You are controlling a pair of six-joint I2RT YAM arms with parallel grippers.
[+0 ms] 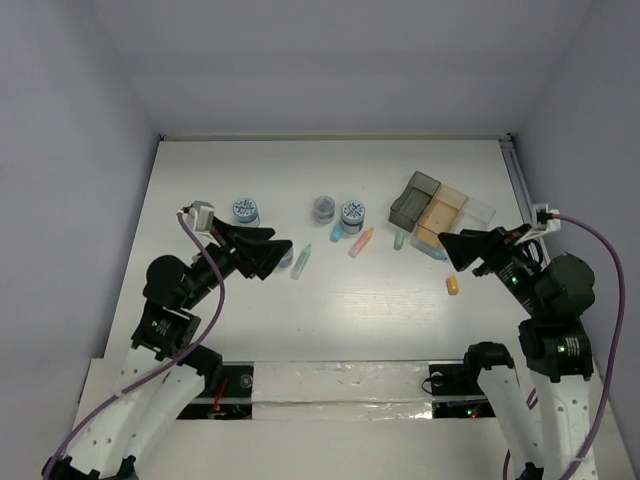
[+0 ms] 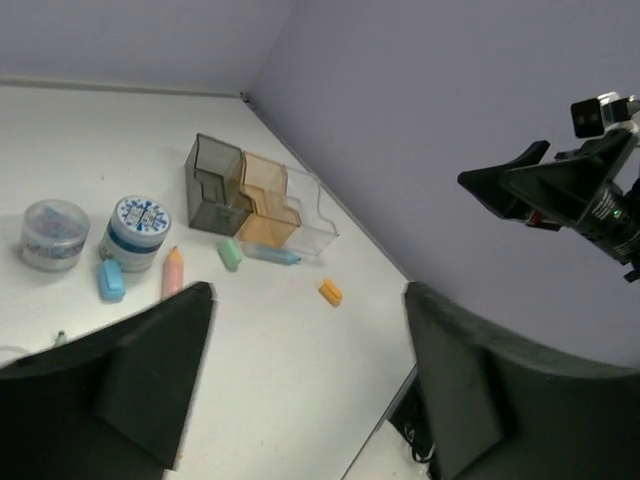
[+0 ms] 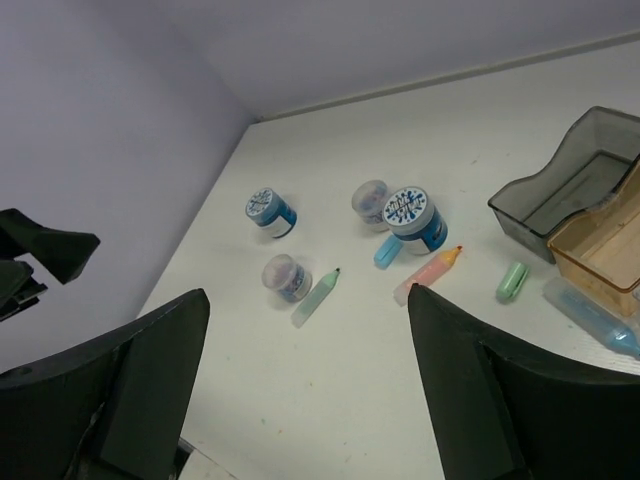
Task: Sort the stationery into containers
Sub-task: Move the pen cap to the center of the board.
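Several blue-and-white tubs (image 1: 245, 210) (image 1: 353, 214) (image 3: 286, 277) lie on the white table (image 1: 380, 300). With them are a green marker (image 1: 301, 261), a blue piece (image 1: 336, 232), a pink-orange marker (image 1: 361, 242), a green capsule (image 1: 399, 240) and an orange piece (image 1: 452, 285). The joined grey (image 1: 414, 199), tan (image 1: 441, 214) and clear (image 1: 475, 213) bins stand at the back right, a blue marker (image 1: 432, 249) against them. My left gripper (image 1: 283, 240) is open and empty beside the green marker. My right gripper (image 1: 445, 245) is open and empty by the bins' near end.
Walls close the table at the back and both sides. A taped strip (image 1: 340, 385) runs along the near edge between the arm bases. A purple cable (image 1: 205, 280) loops off the left wrist.
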